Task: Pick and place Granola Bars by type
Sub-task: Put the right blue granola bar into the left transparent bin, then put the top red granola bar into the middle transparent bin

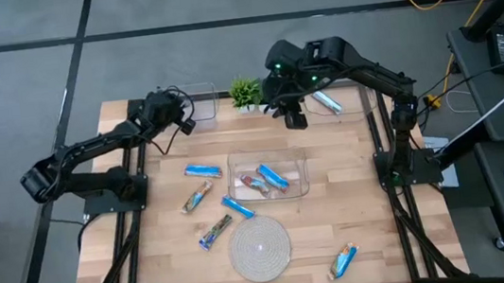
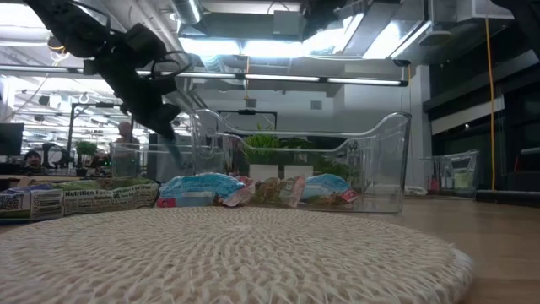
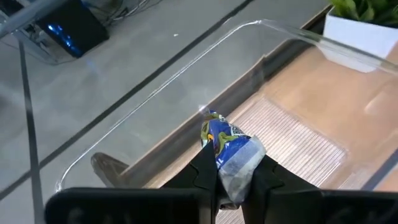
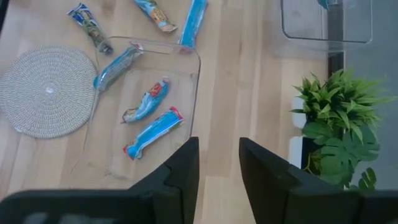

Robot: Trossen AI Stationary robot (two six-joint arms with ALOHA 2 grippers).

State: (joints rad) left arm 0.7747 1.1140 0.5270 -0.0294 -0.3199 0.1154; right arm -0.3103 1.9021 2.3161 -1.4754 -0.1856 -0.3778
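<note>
Woven mat (image 2: pixel 228 253) filled the low view's foreground, with wrapped bars lying beyond it against the middle clear bin (image 2: pixel 384 160).

Left gripper (image 3: pixel 233 180) held its fingers clamped on a blue-printed granola bar (image 3: pixel 231 152), which stuck out forward past the fingertips. It hung over the far-left clear bin (image 1: pixel 200 104); the bin floor ahead of the fingers showed nothing in it, and the rim curved round beyond the bar's free end. Judged: the carry was over and the release into this bin was the step in hand. Next move should call for lowering inside the walls, then parting the fingers so the bar drops flat, not onto the rim.

Right gripper (image 4: pixel 219 163) hovered with fingers apart and nothing between them, near the small potted plant (image 1: pixel 245 92) and just beside the far-right bin (image 1: pixel 348 107), where one blue bar (image 1: pixel 328 102) lay. Well beyond its fingertips, the middle bin held two bars (image 4: pixel 152 132) inside, with a third (image 4: pixel 118 66) lying just outside it.

Loose bars (image 1: pixel 202 171) still lay on the table (image 1: pixel 355 211) between the left arm and the mat, plus one (image 1: pixel 343 262) alone on the right arm's side of the mat. Judged: sorting well short of finished.
</note>
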